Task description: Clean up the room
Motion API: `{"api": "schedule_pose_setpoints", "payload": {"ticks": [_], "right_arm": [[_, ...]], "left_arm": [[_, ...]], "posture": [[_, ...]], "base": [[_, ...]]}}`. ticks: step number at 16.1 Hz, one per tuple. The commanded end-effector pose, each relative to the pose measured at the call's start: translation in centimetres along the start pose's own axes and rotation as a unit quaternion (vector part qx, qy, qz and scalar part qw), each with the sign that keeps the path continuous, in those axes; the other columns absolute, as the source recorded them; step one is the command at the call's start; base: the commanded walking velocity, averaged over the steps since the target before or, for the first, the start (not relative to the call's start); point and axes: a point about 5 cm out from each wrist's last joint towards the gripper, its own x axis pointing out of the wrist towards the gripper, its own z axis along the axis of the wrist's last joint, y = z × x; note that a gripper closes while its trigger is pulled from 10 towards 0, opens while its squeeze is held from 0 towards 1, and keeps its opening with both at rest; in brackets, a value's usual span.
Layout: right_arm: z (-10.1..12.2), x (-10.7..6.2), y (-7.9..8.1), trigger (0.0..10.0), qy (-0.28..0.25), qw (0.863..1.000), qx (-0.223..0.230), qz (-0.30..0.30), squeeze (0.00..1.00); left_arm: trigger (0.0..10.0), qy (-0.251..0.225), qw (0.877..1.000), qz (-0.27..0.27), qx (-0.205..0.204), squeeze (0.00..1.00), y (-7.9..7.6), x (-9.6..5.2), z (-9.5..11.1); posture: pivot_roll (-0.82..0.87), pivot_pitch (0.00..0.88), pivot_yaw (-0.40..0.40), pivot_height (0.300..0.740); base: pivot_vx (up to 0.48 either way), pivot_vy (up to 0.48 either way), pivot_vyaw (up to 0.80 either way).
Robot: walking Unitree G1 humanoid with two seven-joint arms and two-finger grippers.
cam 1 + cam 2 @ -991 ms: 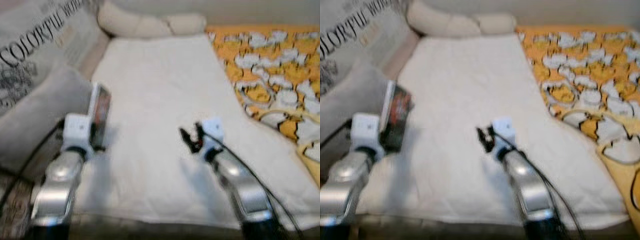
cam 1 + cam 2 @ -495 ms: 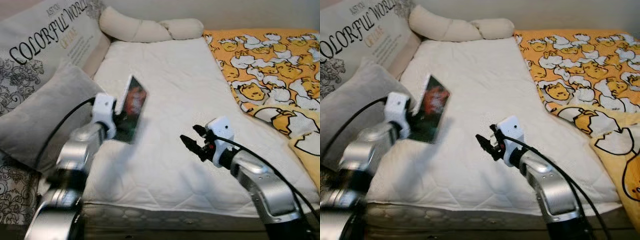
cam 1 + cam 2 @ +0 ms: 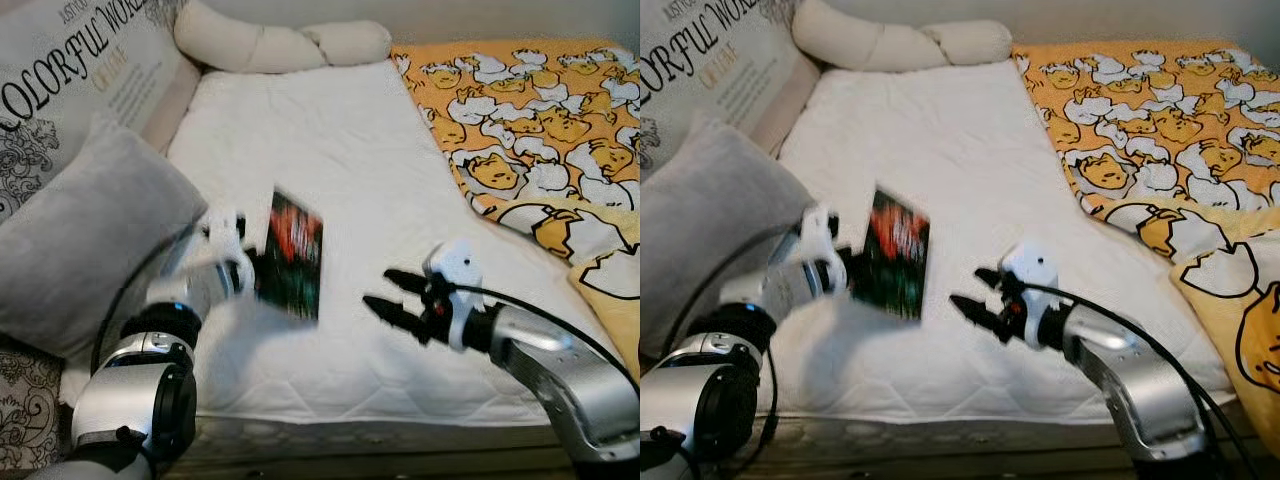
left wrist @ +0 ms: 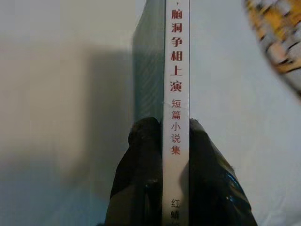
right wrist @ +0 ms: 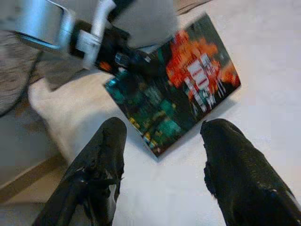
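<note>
Now my left pincer (image 3: 250, 270) is clamped on the book (image 3: 293, 256) at centre-left, above the bed (image 3: 330, 150); my right pincer (image 3: 390, 298) hangs apart at lower centre. I should keep a firm hold while carrying.

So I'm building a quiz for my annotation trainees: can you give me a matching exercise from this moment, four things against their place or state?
Things:
1. book
2. right end effector
3. grey pillow
4. duck-print blanket

Place or state:
A. spread over the bed's right side
B. open, holding nothing, above the white mattress
C. leaning at the bed's left edge
D. clamped by its spine in the left end effector

Pairs: 1-D, 2-B, 3-C, 4-A
</note>
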Motion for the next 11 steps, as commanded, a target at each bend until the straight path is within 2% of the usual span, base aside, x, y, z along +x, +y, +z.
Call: {"api": "schedule_pose_setpoints", "payload": {"ticks": [1,3,6,7,8,11], "right_arm": [[0.2,-0.2,0.5,10.0,0.005,1.0,-0.001,0.017,0.0],[0.1,-0.3,0.8,10.0,0.015,1.0,0.002,0.018,0.0],[0.1,-0.5,1.2,10.0,0.023,1.0,0.006,0.021,0.0],[0.1,-0.6,1.3,10.0,0.028,0.999,0.006,0.023,0.0],[0.1,-0.7,1.4,10.0,0.031,0.999,0.006,0.024,0.0],[0.1,-0.6,1.7,10.0,0.037,0.999,0.007,0.029,0.0]], "left_arm": [[10.0,-0.02,1.0,0.008,-0.004,0.0,0.1,-0.2,1.1],[10.0,-0.026,0.998,0.049,-0.016,0.0,1.6,-0.6,0.6],[10.0,-0.037,0.994,0.097,0.02,0.0,2.8,-1.1,1.1],[10.0,-0.041,0.993,0.104,0.033,0.13,3.1,-1.3,1.4],[10.0,-0.049,0.992,0.107,0.045,1.0,3.1,-1.3,1.6],[10.0,-0.061,0.989,0.088,0.102,1.0,2.3,-1.1,2.6]], "posture": [[-0.27,0.035,0.088,0.74],[-0.29,0.041,0.09,0.74],[-0.31,0.048,0.091,0.74],[-0.31,0.049,0.091,0.74],[-0.32,0.052,0.09,0.74],[-0.32,0.055,0.087,0.74]], "base": [[0.0,0.0,0.0],[0.0,0.0,0.0],[0.0,0.0,0.0],[0.0,0.0,0.0],[0.0,0.0,0.0],[0.0,0.0,0.0]]}}
